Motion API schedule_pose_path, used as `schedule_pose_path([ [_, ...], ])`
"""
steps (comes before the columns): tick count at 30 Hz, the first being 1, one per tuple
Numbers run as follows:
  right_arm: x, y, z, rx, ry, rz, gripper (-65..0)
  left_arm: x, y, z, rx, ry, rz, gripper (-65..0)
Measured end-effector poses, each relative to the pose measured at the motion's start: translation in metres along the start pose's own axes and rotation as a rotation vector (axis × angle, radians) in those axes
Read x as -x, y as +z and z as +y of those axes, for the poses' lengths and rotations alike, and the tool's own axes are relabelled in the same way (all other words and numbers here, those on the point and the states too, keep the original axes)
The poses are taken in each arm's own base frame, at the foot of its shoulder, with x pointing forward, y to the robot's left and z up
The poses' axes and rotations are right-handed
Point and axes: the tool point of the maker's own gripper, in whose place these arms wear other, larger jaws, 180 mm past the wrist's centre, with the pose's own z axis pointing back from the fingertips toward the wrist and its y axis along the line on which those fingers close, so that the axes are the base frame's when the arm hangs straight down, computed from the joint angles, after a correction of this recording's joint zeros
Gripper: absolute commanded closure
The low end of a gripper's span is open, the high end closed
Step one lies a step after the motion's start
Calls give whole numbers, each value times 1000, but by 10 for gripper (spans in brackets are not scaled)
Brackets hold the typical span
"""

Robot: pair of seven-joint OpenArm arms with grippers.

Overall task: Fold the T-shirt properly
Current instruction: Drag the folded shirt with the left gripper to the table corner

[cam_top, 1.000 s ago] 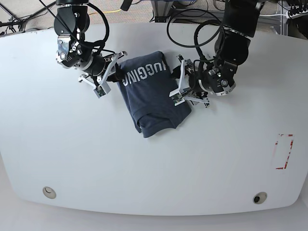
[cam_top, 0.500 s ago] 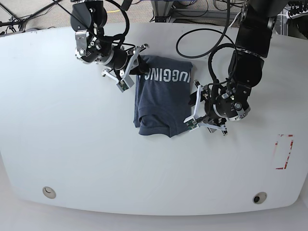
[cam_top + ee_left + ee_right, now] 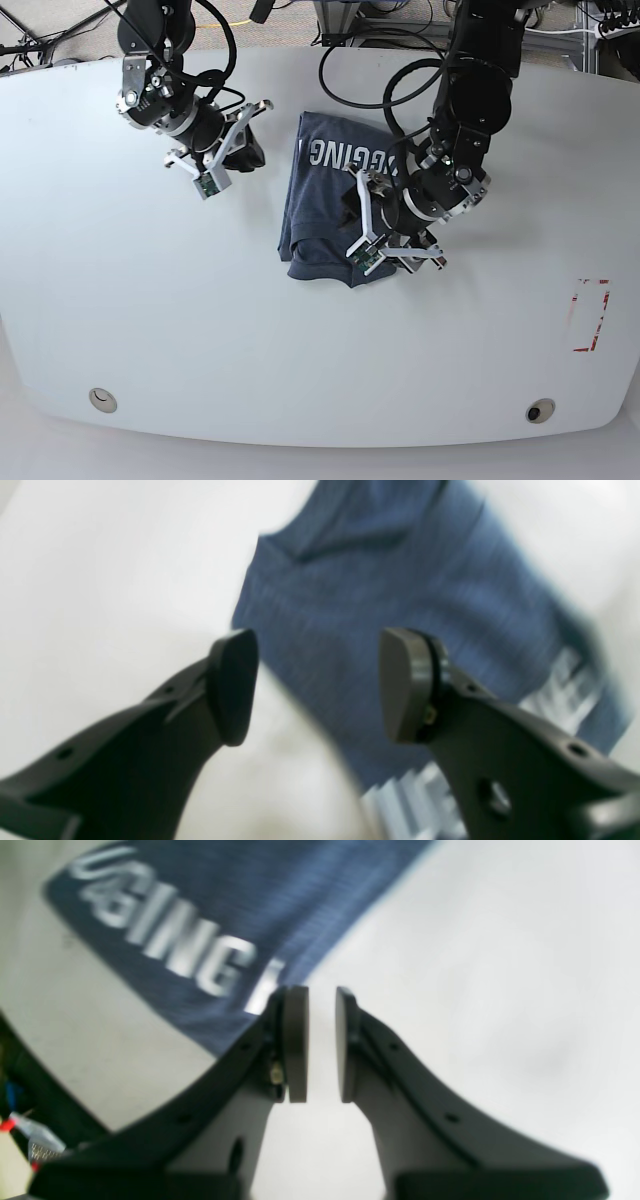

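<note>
- Since the earlier frames, the right gripper [image 3: 243, 150] had drawn back from the T-shirt [image 3: 325, 205] toward the base view's left, and bare table [image 3: 120, 300] lay between them.
- Left gripper [image 3: 362, 220] had shifted over the shirt's right side in that view.
- T-shirt lay folded near the table's middle, white lettering [image 3: 345, 155] along its far edge, a loose fold at the near end.
- Left gripper's jaws stood apart, nothing between them; blue cloth [image 3: 400, 580] showed below the pads [image 3: 400, 685].
- Right gripper [image 3: 321, 1040] was nearly closed, a thin gap between the pads [image 3: 295, 1040], empty, with the shirt's printed edge [image 3: 200, 955] just beyond.
</note>
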Motion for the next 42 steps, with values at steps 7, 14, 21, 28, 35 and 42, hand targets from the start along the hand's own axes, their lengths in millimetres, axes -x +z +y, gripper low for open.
schedule_pose_path([
  [7,8,21,-43,115,-34,34,-87,-10,-12,-31,-79,195,-154,-450],
  [14,7,35,-66,168,-13,34,-87,16,-39,-44,-117,278,-163,-451],
  [21,8,43,-77,198,-28,27,-87,65,-63,-35,-122,378,-134,-451],
  [28,5,49,-87,230,-25,24,-87,120,-34,50,-221,412,-111,-449],
  [35,9,51,-89,237,-18,45,-87,193,26,140,-294,369,-1,-446],
  [42,3,50,-86,223,-18,16,-87,279,106,223,-383,348,219,-446],
])
